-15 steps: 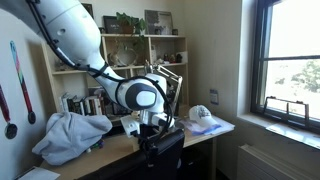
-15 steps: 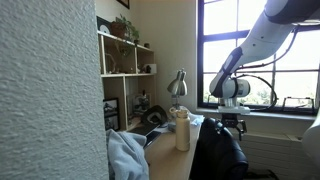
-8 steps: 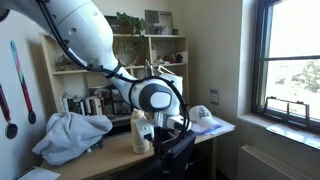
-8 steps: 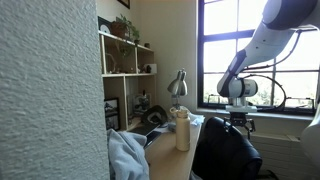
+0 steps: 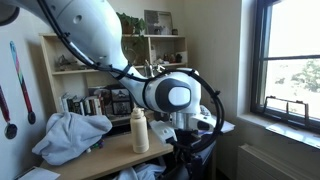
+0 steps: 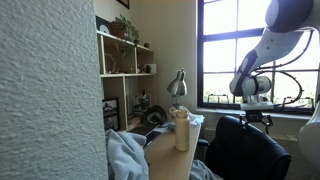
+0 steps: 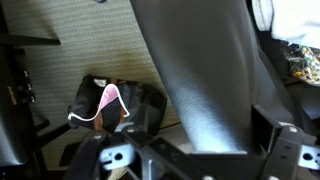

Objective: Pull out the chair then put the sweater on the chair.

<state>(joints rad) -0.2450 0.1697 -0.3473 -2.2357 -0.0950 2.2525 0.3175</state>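
Note:
The chair is black with a wide padded backrest and stands out from the desk. In the wrist view its backrest runs down between my gripper's fingers. My gripper sits on the backrest's top edge, open and straddling it, with a gap showing on one side. In an exterior view the gripper hangs over the dark chair. The sweater, a bulky pale blue-grey heap, lies on the desk's far end, well away from the gripper; its folds show in both exterior views.
A cream bottle stands on the desk near the chair. Behind the desk are bookshelves and a lamp. A window with a sill is on the chair's far side. A dark bag lies on the floor below.
The arm has swung away from the desk toward the window, and the chair has rolled out with it. The bottle, partly hidden before in one exterior view, now shows clearly in both. The sweater has not moved.

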